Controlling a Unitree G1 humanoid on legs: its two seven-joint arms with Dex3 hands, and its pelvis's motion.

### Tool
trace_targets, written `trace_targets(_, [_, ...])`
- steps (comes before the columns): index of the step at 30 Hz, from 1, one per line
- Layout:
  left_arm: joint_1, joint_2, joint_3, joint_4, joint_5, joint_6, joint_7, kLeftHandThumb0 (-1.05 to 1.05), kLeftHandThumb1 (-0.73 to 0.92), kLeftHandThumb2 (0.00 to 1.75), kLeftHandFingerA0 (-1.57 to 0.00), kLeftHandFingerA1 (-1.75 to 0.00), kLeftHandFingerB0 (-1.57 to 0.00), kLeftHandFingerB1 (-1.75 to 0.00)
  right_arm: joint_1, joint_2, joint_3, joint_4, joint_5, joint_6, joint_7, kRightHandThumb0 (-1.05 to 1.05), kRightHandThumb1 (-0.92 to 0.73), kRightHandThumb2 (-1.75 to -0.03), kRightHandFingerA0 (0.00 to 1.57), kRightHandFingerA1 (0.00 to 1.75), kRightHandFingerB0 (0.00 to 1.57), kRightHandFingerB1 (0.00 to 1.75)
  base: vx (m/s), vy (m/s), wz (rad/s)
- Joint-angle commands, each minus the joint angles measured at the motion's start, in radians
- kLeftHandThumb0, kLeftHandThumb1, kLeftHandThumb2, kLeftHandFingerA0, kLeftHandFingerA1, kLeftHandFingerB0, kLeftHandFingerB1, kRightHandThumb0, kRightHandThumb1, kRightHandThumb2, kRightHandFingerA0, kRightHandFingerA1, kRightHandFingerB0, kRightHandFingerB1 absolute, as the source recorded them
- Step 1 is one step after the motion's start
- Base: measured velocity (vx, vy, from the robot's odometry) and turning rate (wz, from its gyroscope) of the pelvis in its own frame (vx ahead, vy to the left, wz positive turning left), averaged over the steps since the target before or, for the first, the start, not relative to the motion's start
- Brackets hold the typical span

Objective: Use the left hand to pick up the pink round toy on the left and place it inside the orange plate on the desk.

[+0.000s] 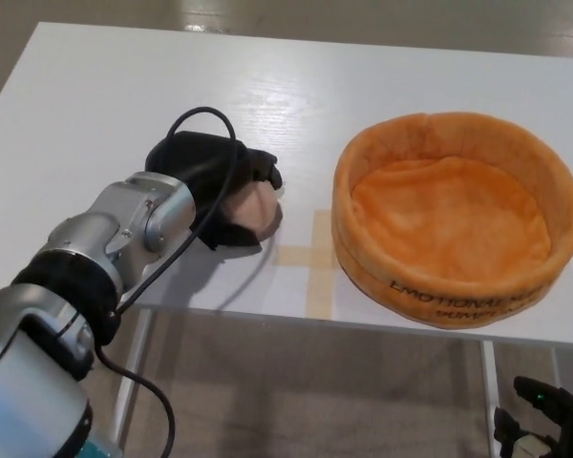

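Note:
The pink round toy (pixel 256 207) rests on the white desk (pixel 95 114), left of the orange plate (pixel 456 216). My left hand (pixel 213 181) lies over it from the left, black fingers curled across its top and thumb under its near side, so only its right part shows. The orange plate is a soft, round, high-walled dish with nothing inside it. At the bottom right corner, below the desk edge, part of my right hand (pixel 540 420) shows; its state is unclear.
A cross of beige tape (pixel 310 256) marks the desk between toy and plate. A black cable (pixel 196 122) loops above my left wrist. The desk's front edge runs just below the toy and plate, with floor beyond.

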Motion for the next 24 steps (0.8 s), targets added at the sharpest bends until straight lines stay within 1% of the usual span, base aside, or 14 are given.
trace_targets(1, [-0.017, -0.005, 0.017, 0.026, 0.048, -0.018, 0.045, -0.32, 0.86, 0.70, -0.79, -1.44, -0.70, -0.44, 0.011, 0.000, 0.000, 0.009, 0.012, -0.014, 0.006, -0.25, -0.59, -0.59, 0.56, 0.90, 0.51, 0.58, 0.00, 0.000, 0.00])
trace_targets(4, [-0.026, -0.001, 0.044, 0.020, 0.037, -0.037, 0.049, -0.29, 0.82, 0.68, -0.77, -1.46, -0.78, -0.50, 0.010, 0.000, -0.001, 0.009, 0.014, -0.012, 0.004, -0.24, -0.58, -0.59, 0.57, 0.89, 0.52, 0.57, 0.00, 0.000, 0.00])
trace_targets(5, [-0.033, 0.005, 0.059, 0.014, 0.026, -0.050, 0.052, -0.26, 0.85, 0.66, -0.66, -1.59, -0.69, -1.00, 0.011, 0.000, -0.001, 0.009, 0.014, -0.016, 0.006, -0.23, -0.59, -0.60, 0.56, 0.88, 0.51, 0.57, 0.00, 0.000, 0.00])
trace_targets(8, [-0.042, 0.009, 0.092, 0.007, 0.021, -0.070, 0.055, -0.26, 0.85, 0.66, -0.66, -1.59, -0.69, -1.00, 0.014, -0.001, 0.000, 0.009, 0.013, -0.021, 0.010, -0.23, -0.59, -0.60, 0.56, 0.88, 0.51, 0.57, 0.00, 0.000, 0.00])
trace_targets(9, [-0.052, 0.015, 0.105, -0.003, 0.025, -0.082, 0.074, -0.28, 0.85, 0.67, -0.68, -1.60, -0.76, -0.71, 0.013, 0.000, 0.000, 0.008, 0.014, -0.019, 0.008, -0.23, -0.59, -0.59, 0.55, 0.89, 0.51, 0.57, 0.00, 0.000, 0.00])
trace_targets(10, [-0.059, 0.019, 0.126, -0.011, 0.016, -0.107, 0.092, -0.29, 0.78, 0.66, -0.73, -1.59, -0.79, -0.67, 0.012, 0.000, 0.001, 0.008, 0.012, -0.018, 0.007, -0.24, -0.59, -0.59, 0.57, 0.89, 0.51, 0.57, 0.00, 0.000, 0.00])
trace_targets(13, [-0.084, 0.020, 0.179, -0.050, -0.019, -0.129, 0.070, -0.30, 0.77, 0.66, -0.73, -1.58, -0.83, -0.65, 0.007, -0.001, 0.000, 0.009, 0.013, -0.016, 0.007, -0.24, -0.60, -0.61, 0.57, 0.91, 0.51, 0.58, 0.00, 0.000, 0.00])
trace_targets(15, [-0.099, 0.013, 0.214, -0.079, -0.028, -0.128, 0.041, -0.29, 0.80, 0.67, -0.73, -1.60, -0.82, -0.76, 0.005, -0.001, 0.000, 0.010, 0.014, -0.015, 0.006, -0.24, -0.61, -0.60, 0.57, 0.91, 0.51, 0.57, 0.00, 0.000, 0.00])
trace_targets(16, [-0.103, 0.008, 0.227, -0.093, -0.028, -0.133, 0.039, -0.28, 0.80, 0.64, -0.72, -1.64, -0.75, -0.97, 0.005, -0.001, 0.001, 0.010, 0.013, -0.015, 0.006, -0.25, -0.60, -0.61, 0.57, 0.90, 0.50, 0.57, 0.00, 0.000, 0.00])
trace_targets(17, [-0.103, 0.006, 0.233, -0.098, -0.025, -0.134, 0.038, -0.28, 0.80, 0.64, -0.72, -1.64, -0.75, -0.97, 0.005, -0.002, 0.001, 0.010, 0.013, -0.015, 0.006, -0.25, -0.60, -0.61, 0.57, 0.90, 0.50, 0.57, 0.00, 0.000, 0.00])
trace_targets(18, [-0.110, -0.005, 0.241, -0.114, -0.030, -0.142, 0.031, -0.26, 0.81, 0.62, -0.68, -1.72, -0.59, -1.38, 0.006, 0.000, 0.001, 0.009, 0.014, -0.016, 0.008, -0.24, -0.61, -0.60, 0.56, 0.90, 0.51, 0.58, 0.00, 0.000, 0.00])
trace_targets(21, [-0.131, -0.045, 0.263, -0.171, -0.042, -0.141, 0.001, -0.27, 0.79, 0.62, -0.71, -1.70, -0.65, -1.23, 0.009, 0.004, -0.004, 0.009, 0.021, -0.019, 0.020, -0.24, -0.59, -0.61, 0.55, 0.89, 0.51, 0.58, 0.00, 0.000, 0.00])
trace_targets(22, [-0.139, -0.066, 0.269, -0.193, -0.043, -0.123, -0.009, -0.32, 0.74, 0.64, -0.71, -1.61, -0.74, -1.05, 0.010, 0.007, -0.004, 0.009, 0.020, -0.020, 0.017, -0.23, -0.59, -0.60, 0.56, 0.90, 0.52, 0.60, 0.00, 0.000, 0.00])
trace_targets(24, [-0.149, -0.086, 0.271, -0.210, -0.043, -0.117, -0.020, -0.29, 0.73, 0.65, -0.74, -1.59, -0.82, -0.88, 0.010, 0.009, -0.002, 0.009, 0.018, -0.022, 0.015, -0.24, -0.60, -0.60, 0.55, 0.87, 0.50, 0.57, 0.00, 0.000, 0.00])
